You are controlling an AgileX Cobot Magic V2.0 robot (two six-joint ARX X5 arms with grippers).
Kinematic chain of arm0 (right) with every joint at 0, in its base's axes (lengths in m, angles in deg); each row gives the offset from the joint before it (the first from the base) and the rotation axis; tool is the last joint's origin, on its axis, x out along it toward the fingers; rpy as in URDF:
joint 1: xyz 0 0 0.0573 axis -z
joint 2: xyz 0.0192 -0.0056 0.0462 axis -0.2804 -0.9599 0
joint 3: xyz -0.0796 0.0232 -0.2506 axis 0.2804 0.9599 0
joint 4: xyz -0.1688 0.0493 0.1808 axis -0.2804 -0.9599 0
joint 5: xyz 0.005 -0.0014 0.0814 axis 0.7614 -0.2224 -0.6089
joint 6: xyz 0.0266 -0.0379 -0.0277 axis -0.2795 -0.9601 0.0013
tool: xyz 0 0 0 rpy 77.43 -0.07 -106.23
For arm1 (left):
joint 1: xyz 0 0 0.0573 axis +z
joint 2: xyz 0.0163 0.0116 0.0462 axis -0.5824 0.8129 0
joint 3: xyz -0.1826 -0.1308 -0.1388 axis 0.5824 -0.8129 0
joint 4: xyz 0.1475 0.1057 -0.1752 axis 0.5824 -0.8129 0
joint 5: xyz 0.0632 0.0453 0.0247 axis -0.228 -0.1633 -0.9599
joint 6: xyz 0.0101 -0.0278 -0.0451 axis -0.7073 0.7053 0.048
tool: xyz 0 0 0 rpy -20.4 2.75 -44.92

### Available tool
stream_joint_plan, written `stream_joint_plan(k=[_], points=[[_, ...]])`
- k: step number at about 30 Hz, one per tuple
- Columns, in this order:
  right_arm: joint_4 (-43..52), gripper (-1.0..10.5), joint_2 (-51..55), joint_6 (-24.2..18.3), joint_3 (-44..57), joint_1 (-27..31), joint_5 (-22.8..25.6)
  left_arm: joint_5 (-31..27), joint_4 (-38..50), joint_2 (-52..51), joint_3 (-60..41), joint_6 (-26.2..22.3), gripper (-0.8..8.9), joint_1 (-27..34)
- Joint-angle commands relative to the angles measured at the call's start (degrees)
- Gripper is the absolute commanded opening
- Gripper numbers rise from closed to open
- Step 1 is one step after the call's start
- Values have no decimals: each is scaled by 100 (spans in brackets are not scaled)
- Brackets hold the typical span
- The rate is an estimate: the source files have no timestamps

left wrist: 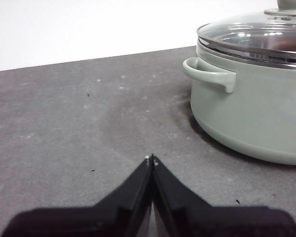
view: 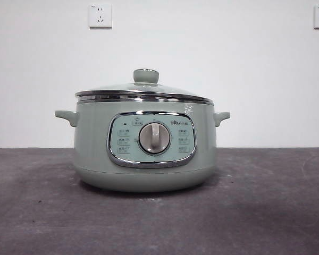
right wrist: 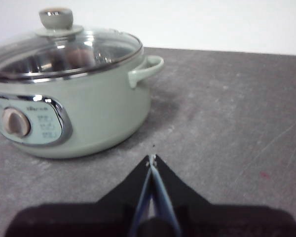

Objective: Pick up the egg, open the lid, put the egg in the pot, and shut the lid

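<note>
The sage-green pot (view: 143, 154) stands mid-table with its dial facing the front camera. The glass lid (view: 143, 89) sits flat on its rim, pale green knob (view: 146, 75) upright. Through the glass in the right wrist view a blurred reddish-brown shape, apparently the egg (right wrist: 75, 54), lies inside the pot. My left gripper (left wrist: 151, 158) is shut on nothing, low over the table and apart from the pot's handle (left wrist: 209, 74). My right gripper (right wrist: 151, 158) is shut and empty too, off the pot's other side near the handle (right wrist: 147, 69). Neither gripper appears in the front view.
A dark grey tabletop (view: 266, 212) spreads around the pot on both sides. A white wall with two sockets (view: 100, 16) stands behind it.
</note>
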Motion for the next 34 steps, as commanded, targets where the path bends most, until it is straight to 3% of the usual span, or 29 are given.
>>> stream_joint_plan(k=[1, 34], points=[[22, 1, 83, 122, 164, 4, 35, -9, 15, -17, -83, 37, -3, 17], [28, 1, 181, 267, 264, -2, 162, -9, 17, -17, -83, 37, -3, 17]])
